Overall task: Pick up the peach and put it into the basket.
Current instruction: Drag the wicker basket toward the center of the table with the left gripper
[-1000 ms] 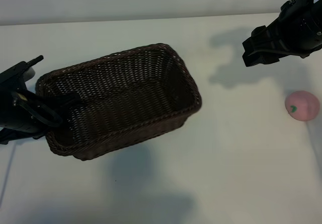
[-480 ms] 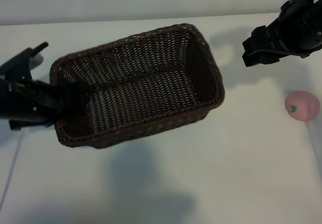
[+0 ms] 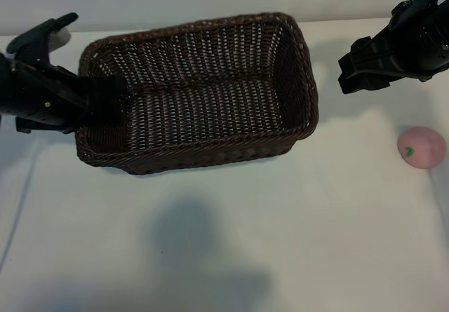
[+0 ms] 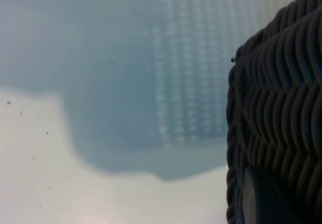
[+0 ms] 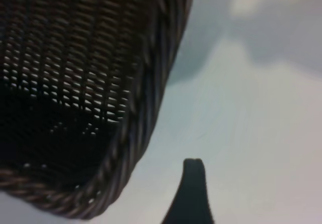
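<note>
Left tool (image 3: pixel 95 102) pinches basket (image 3: pixel 203 91) rim, lifted off surface (image 3: pixel 280 242). Right tool (image 3: pixel 361 66) spread, idle. Peach (image 3: pixel 421 146) far right: keep basket level, set it near the peach.

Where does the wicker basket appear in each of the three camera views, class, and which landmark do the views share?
Exterior view: basket fills upper centre, its left end held by the left gripper.
Left wrist view: its woven wall fills the right edge.
Right wrist view: its inside and braided rim fill the left half.
Shared landmark: the white table.
</note>
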`<state>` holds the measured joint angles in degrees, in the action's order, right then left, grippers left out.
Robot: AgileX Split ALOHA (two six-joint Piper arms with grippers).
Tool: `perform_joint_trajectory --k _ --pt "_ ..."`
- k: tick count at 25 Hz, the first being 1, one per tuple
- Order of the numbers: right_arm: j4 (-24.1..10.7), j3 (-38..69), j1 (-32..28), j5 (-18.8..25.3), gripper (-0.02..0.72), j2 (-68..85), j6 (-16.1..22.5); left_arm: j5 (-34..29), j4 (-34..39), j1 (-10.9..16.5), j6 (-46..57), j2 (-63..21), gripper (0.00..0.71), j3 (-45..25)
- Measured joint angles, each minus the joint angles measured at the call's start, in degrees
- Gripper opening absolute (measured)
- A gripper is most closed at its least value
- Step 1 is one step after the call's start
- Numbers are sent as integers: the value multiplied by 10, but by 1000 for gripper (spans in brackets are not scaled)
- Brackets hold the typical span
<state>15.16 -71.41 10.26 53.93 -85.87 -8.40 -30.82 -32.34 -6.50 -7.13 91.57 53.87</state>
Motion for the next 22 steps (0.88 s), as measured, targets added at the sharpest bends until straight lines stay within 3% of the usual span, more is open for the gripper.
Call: perform_joint_trajectory --k 7,16,22 --pt "0 0 0 0 593 0 1 -14 4 -1 -16 75 160 60" --pt "0 0 0 0 593 0 1 -19 3 -39 -28 140 160 123" --pt "0 0 0 0 593 0 1 -14 2 -43 -28 176 160 131"
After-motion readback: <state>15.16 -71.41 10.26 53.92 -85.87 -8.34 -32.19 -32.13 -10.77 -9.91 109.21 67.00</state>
